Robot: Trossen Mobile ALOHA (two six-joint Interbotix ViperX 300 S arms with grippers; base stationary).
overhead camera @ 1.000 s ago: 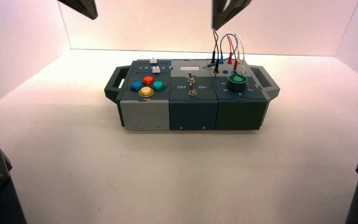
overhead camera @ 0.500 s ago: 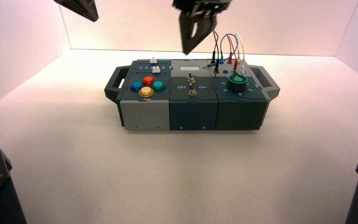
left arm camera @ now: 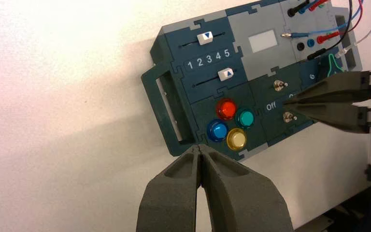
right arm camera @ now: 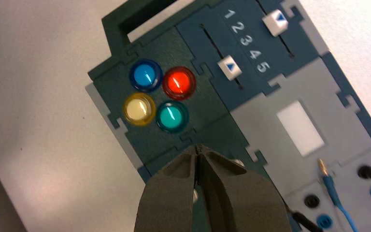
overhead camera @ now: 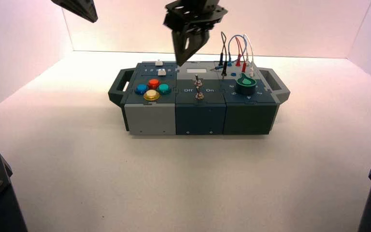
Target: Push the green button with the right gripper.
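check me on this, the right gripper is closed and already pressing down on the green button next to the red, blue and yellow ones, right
Not quite. The right gripper is closed, but it is not pressing the green button. The right wrist view shows its tip short of the button, with dark panel between them, and the high view shows it up above the box. The red, blue and yellow buttons do sit beside the green one.

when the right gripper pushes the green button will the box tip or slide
Probably not. The box looks wide, low and flat on the table, and a press from above bears straight down on it. The green button sits inboard of the edges, so tipping seems unlikely. The right gripper, fingers shut to a point, might skid off the glossy dome.
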